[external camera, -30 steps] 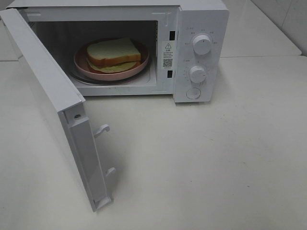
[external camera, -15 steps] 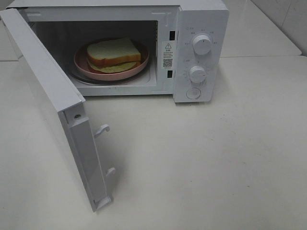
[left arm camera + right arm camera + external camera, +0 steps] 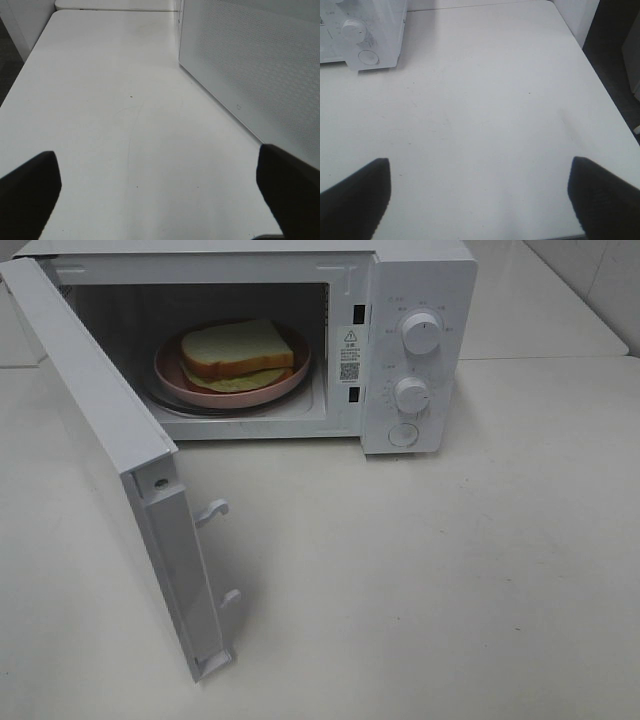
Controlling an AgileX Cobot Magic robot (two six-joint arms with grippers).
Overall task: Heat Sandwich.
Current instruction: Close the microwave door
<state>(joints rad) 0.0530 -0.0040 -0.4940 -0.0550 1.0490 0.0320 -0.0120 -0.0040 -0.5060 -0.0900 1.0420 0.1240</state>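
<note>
The left gripper [image 3: 159, 197] stands with its jaws spread wide, its two dark fingers [image 3: 27, 195] at opposite edges of the left wrist view and only bare white table [image 3: 125, 125] between them; it holds nothing. The right gripper [image 3: 480, 205] is likewise wide apart and empty, with nothing but plain tabletop between its dark fingertips [image 3: 605, 200]. Near the left gripper rises the outer face of the door [image 3: 250, 65], a white panel with a fine dotted pattern, its lower edge running just above the table. Well ahead of the right gripper, the corner of the microwave [image 3: 375, 30] shows, with the lower knob [image 3: 352, 27] and the round button [image 3: 368, 57] beneath it. From the high camera, the microwave sits at the back of the table with its door swung fully open toward the left, two white latch hooks [image 3: 213, 510] jutting from the door's free edge. The sandwich [image 3: 238, 350] lies inside the oven's cavity, resting on the pink plate [image 3: 290, 380], which it does not fill; its white top slice faces up, with tan crust at the sides and a pale yellow-green layer showing beneath. The plate sits on the turntable at the middle of the cavity. On the control panel to the right of the cavity, the upper knob [image 3: 421, 332] sits above the lower knob.
</note>
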